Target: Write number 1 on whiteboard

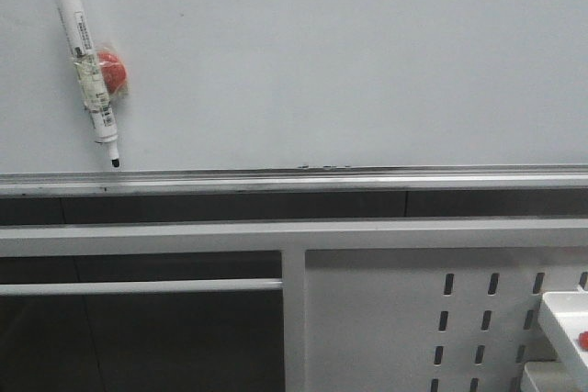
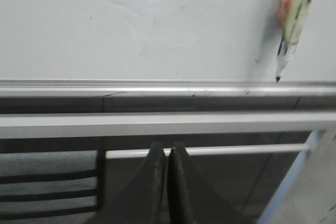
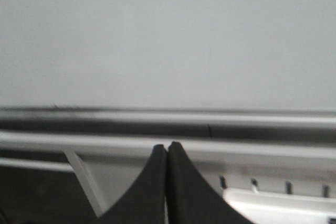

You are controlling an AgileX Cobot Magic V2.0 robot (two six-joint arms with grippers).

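Note:
The whiteboard [image 1: 349,52] is a pale grey-white panel with a silver rail [image 1: 294,179] along its lower edge. No number 1 stroke shows on it. A white marker [image 1: 85,61] with a black cap end up and tip down hangs on the board at upper left, taped to a red magnet [image 1: 113,73]; it also shows blurred in the left wrist view [image 2: 294,22]. My left gripper [image 2: 166,148] is shut and empty, low in front of the frame below the board. My right gripper [image 3: 167,147] is shut and empty, facing the board [image 3: 168,35]. Neither gripper shows in the front view.
Below the rail runs a white metal frame bar [image 1: 294,234] with a vertical post [image 1: 294,319]. A white perforated panel [image 1: 423,319] with slots is at lower right. A white tray [image 1: 565,323] holding a small red thing [image 1: 582,341] sits at the far right.

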